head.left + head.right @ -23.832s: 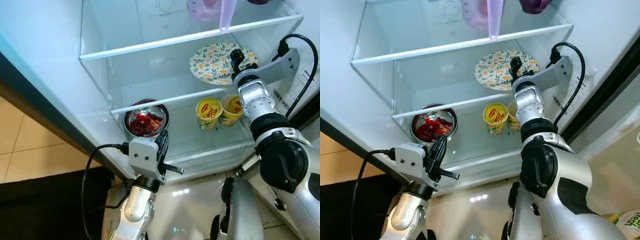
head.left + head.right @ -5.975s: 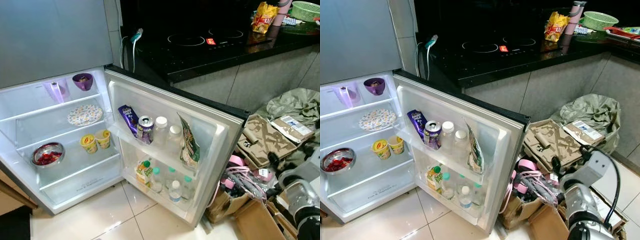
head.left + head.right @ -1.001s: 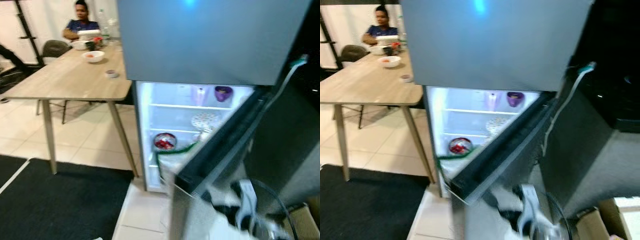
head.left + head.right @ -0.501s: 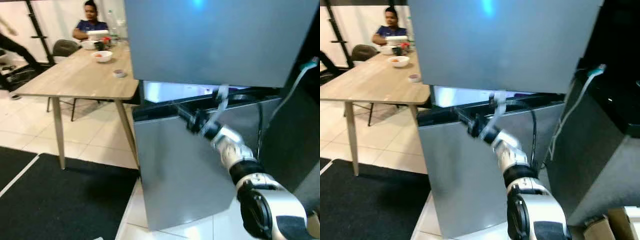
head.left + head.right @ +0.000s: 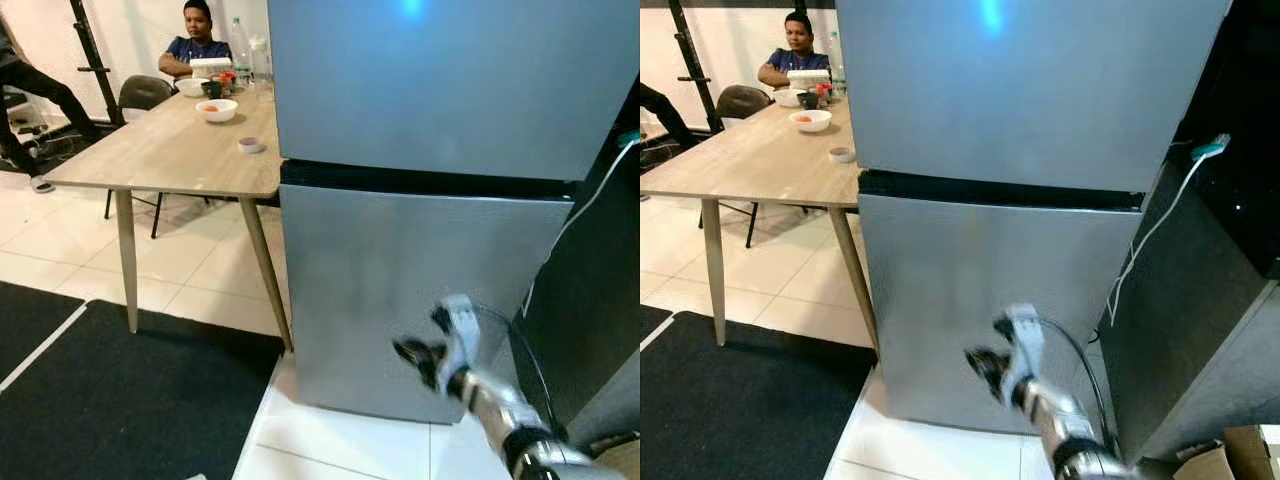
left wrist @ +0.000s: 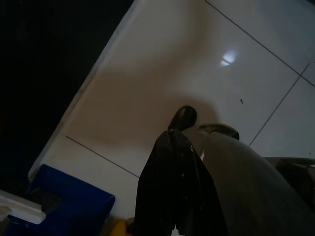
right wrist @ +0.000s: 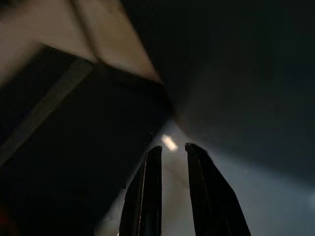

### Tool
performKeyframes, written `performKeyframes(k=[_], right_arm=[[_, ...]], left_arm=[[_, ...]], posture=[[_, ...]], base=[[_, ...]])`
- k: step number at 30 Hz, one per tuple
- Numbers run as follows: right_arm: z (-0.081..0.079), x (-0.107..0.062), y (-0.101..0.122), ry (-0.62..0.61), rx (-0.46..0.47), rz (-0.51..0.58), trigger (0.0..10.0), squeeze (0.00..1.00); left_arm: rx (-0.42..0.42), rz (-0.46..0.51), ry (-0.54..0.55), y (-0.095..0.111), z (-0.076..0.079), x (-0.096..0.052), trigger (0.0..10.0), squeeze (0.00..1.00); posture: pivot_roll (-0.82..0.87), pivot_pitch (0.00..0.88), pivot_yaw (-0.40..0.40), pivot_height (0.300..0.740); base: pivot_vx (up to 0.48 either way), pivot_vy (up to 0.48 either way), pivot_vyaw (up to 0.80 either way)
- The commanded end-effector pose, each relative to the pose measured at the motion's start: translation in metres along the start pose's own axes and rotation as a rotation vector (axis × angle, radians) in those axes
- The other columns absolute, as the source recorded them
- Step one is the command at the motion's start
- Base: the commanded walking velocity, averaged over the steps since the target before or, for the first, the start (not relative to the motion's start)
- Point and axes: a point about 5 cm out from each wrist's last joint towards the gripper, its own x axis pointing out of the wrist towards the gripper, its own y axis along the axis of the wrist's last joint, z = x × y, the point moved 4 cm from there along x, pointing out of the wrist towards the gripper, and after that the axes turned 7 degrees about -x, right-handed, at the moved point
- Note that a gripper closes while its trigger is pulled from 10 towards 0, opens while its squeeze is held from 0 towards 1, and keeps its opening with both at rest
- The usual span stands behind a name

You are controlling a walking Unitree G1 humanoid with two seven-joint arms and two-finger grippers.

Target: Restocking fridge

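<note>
The grey fridge stands with both its upper door [image 5: 450,80] and its lower door [image 5: 420,280] closed, so its contents are hidden. My right gripper [image 5: 408,352] hangs low in front of the lower door, blurred by motion. In the right wrist view its fingers [image 7: 147,187] stand a little apart with nothing between them, against a dark surface. My left gripper [image 6: 170,140] points down at the white tiled floor, its black fingers pressed together and empty.
A wooden table [image 5: 170,150] with bowls stands left of the fridge, with a person [image 5: 200,40] seated at its far end and a chair [image 5: 140,95] beside it. A black mat [image 5: 100,400] covers the floor at left. A dark counter [image 5: 600,300] with a hanging cable [image 5: 590,200] adjoins the fridge on the right.
The lower fridge door swung from half open to fully closed. My right arm, up at the door's top edge half a second ago, has dropped low in front of it.
</note>
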Motion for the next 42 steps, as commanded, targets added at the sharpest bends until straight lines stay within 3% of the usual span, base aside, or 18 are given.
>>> performKeyframes(k=[1,2,3,9,11,18,27,35,42], right_arm=[[0.005,-0.004,-0.016,-0.044,0.002,-0.070,10.0,0.00],[0.014,-0.012,-0.034,-0.107,-0.004,-0.140,10.0,0.00],[0.026,-0.028,-0.067,-0.184,-0.057,-0.275,10.0,0.00],[0.037,-0.052,-0.105,-0.252,-0.123,-0.429,10.0,0.00],[0.044,-0.075,-0.135,-0.284,-0.170,-0.554,10.0,0.00],[0.045,-0.089,-0.154,-0.256,-0.296,-0.659,10.0,0.00],[0.044,-0.087,-0.152,-0.243,-0.371,-0.680,10.0,0.00],[0.042,-0.085,-0.152,-0.242,-0.388,-0.681,10.0,0.00],[0.041,-0.094,-0.165,-0.252,-0.396,-0.726,10.0,0.00]], left_arm=[[-0.006,-0.012,0.008,-0.004,-0.003,-0.001,10.0,0.00],[-0.005,-0.012,0.008,-0.004,-0.003,-0.001,10.0,0.00],[-0.003,-0.013,0.008,-0.004,-0.003,-0.001,10.0,0.00],[-0.002,-0.016,0.005,-0.004,-0.002,-0.001,10.0,0.00],[0.016,-0.027,-0.003,-0.006,0.000,0.000,10.0,0.00],[0.030,-0.044,-0.014,-0.010,0.002,-0.001,10.0,0.00],[0.030,-0.054,-0.015,-0.012,0.002,-0.001,10.0,0.00],[0.048,-0.061,-0.004,-0.014,-0.003,-0.002,10.0,0.00],[0.039,-0.062,0.014,-0.018,-0.012,-0.004,10.0,0.00]], posture=[[-0.07,0.000,-0.022,0.740],[-0.07,0.000,-0.022,0.740],[-0.07,0.000,-0.021,0.740],[-0.07,0.000,-0.021,0.740],[-0.08,0.000,-0.021,0.740],[-0.09,0.000,-0.021,0.740],[-0.09,0.000,-0.020,0.740],[-0.09,0.000,-0.007,0.740],[-0.08,0.000,-0.006,0.740]], base=[[0.000,0.000,0.00],[0.000,0.000,0.53],[0.000,0.000,0.78],[0.000,0.000,0.78],[0.000,0.000,0.78],[0.000,0.000,0.78],[0.000,0.000,0.78],[0.000,0.000,0.78],[0.000,0.000,0.78]])
